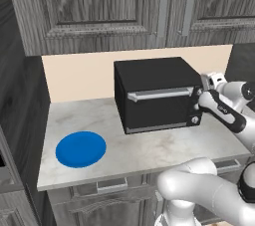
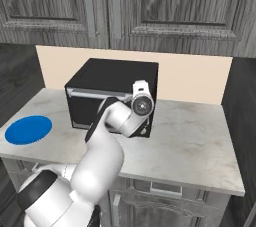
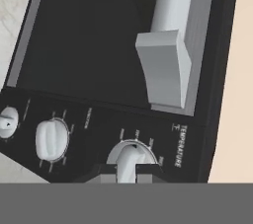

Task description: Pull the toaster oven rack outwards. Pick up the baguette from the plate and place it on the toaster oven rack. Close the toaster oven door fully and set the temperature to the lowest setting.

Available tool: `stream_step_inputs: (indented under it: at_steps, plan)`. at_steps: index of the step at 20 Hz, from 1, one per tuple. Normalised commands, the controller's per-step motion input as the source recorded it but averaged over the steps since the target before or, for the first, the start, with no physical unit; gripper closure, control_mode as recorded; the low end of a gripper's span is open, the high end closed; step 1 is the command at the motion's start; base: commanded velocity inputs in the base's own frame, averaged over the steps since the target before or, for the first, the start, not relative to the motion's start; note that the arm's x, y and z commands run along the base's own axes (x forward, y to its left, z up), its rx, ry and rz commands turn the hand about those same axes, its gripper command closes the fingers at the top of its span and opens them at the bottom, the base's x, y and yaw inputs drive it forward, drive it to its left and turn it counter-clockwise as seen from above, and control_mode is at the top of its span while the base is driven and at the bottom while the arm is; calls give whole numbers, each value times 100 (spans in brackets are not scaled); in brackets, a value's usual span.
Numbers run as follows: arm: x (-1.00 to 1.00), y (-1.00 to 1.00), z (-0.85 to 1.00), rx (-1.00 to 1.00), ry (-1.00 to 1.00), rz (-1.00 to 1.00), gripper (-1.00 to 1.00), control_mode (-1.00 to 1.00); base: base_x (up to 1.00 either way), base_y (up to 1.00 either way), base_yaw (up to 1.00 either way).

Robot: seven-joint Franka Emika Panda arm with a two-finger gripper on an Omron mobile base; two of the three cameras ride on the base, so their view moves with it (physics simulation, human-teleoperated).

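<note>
Toaster oven door (image 1: 158, 104) closed; hand view: gripper (image 3: 126, 171) straddles temperature knob (image 3: 129, 158).

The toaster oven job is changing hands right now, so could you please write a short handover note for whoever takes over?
Gripper: at the temperature knob, one dark finger tip on each side of it; whether it actually grips the knob cannot be told.
Toaster oven: on the counter, its door fully shut with the bar handle along its top.
Plate: on the counter left of the oven, with nothing on it. The baguette is presumably inside, but the shut door hides it and the rack.
Done: door closed.
Left: turn the temperature knob to its lowest setting. Its present setting is not readable.
</note>
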Motion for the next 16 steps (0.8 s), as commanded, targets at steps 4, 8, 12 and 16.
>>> stream_step_inputs:
  at_steps: [4,8,12,16]
  plan:
    - [16,0,-1,-3,0,-19,100,-100,0,0,0]
    - [26,5,-8,-9,0,-27,100,-100,0,0,0]
    - [19,4,-3,-8,0,-24,100,-100,0,0,0]
    - [6,9,0,-6,-3,-24,100,-100,0,0,0]
